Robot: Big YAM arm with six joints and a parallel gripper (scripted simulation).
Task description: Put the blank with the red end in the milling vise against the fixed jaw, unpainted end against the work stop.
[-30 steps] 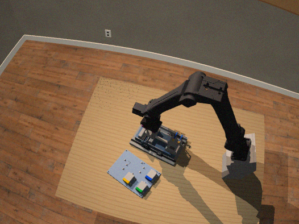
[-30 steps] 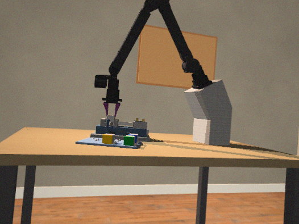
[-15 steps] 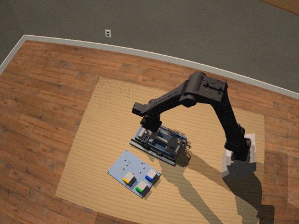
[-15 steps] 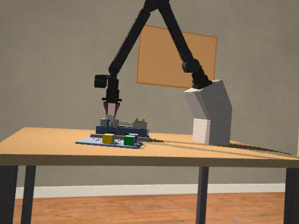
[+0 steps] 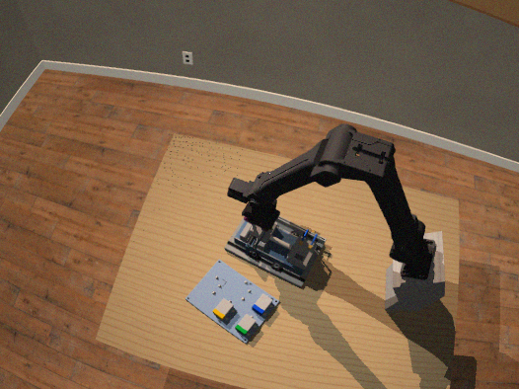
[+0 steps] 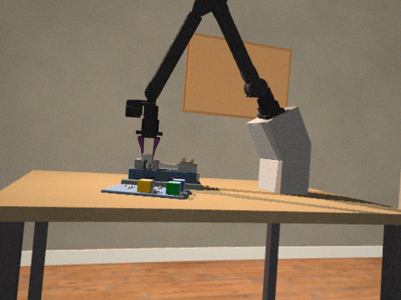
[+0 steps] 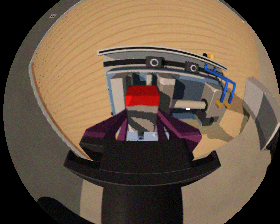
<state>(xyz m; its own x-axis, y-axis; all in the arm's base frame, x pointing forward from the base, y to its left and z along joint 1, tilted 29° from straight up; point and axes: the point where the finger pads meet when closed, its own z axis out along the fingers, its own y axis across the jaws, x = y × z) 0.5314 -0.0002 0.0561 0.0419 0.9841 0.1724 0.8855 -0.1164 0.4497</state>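
My gripper (image 7: 143,130) is shut on the blank with the red end (image 7: 143,105), its purple fingers on the blank's long sides. It holds the blank over the milling vise (image 5: 277,247) at the vise's left end, low between the jaws; the gripper also shows in the exterior view (image 6: 149,154). In the wrist view the red end points away from me. A short rod (image 7: 188,103) sticks out to the right of the blank. The hoses (image 7: 224,87) are at the vise's right end. I cannot tell whether the blank rests on the low bars.
A blue-grey plate (image 5: 232,300) lies in front of the vise with three blanks: yellow-ended (image 5: 223,309), blue-ended (image 5: 262,304) and green-ended (image 5: 245,324). The arm's white base block (image 5: 415,278) stands at the right of the mat.
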